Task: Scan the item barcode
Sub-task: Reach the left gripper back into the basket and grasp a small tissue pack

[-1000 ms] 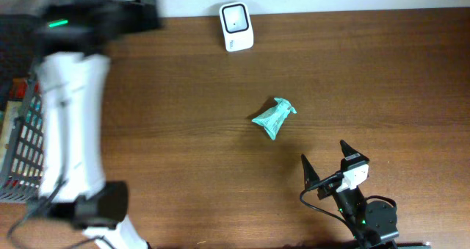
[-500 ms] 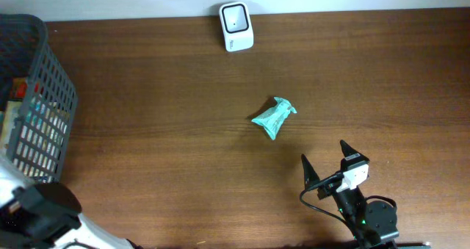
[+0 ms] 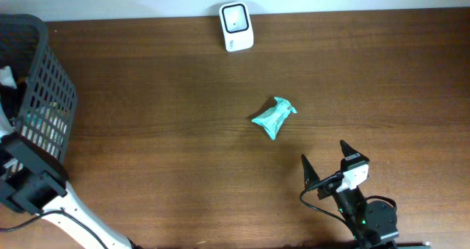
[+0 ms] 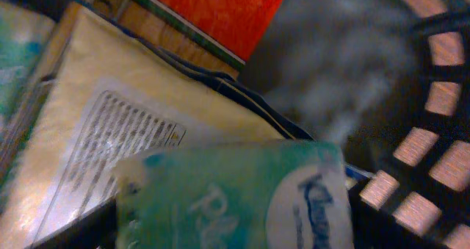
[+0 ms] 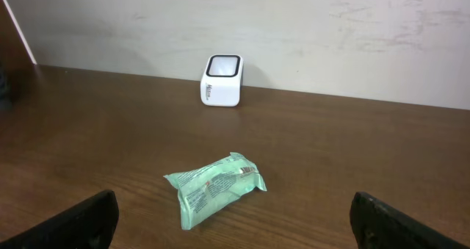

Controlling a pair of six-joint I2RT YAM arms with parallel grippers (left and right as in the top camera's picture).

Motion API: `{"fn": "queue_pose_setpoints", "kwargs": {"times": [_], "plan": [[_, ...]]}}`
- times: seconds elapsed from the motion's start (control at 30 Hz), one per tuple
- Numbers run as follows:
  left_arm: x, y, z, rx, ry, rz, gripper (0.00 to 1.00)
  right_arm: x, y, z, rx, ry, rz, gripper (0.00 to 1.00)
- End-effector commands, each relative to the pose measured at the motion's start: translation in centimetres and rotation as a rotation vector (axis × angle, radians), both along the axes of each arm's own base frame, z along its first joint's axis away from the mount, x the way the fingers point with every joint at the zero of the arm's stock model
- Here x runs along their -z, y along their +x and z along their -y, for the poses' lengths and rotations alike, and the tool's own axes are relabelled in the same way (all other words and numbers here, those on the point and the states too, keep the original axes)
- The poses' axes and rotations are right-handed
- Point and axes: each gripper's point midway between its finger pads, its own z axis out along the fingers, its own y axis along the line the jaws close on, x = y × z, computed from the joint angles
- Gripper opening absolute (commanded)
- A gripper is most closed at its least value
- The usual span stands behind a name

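Basket (image 3: 50, 87): cut off by the overhead view's left edge, contents mostly hidden behind its wall. Green tissue pack (image 4: 235, 197): blurred, cropped at the left wrist view's bottom edge, lettering only partly readable. Teal packet (image 5: 214, 186): print too small to read.

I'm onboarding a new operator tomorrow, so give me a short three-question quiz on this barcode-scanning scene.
1. True or false: the green packet touches the white scanner.
2. Where does the dark basket stand? A) at the left end of the table B) right beside the scanner C) at the far right end
3. Fill in: the jaws of the right gripper stand ____, with nothing between them.
Key: 1 false, they lie well apart; 2 A; 3 open.
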Motion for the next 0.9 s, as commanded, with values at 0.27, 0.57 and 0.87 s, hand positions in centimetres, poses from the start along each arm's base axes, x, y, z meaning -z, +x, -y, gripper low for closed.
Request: {"fn": "queue_pose_setpoints", "kwargs": {"times": [0.27,0.57,0.87], "plan": [[-0.5,0.5,0.7,0.013,-0.042,0.041,0.23,0.3,0.1,0.3,0.014,0.003,-0.004,0.99],[-24.1,-0.7,6.1,0.042,0.085,0.526,0.24,0.3,0.1,0.3,0.014,0.003,-0.004,0.99],[-25.0,-1.2,30.0,0.532,-0.062,0.437,0.26,0.3,0.1,0.3,0.014,0.003,-0.004,0.99]]}}
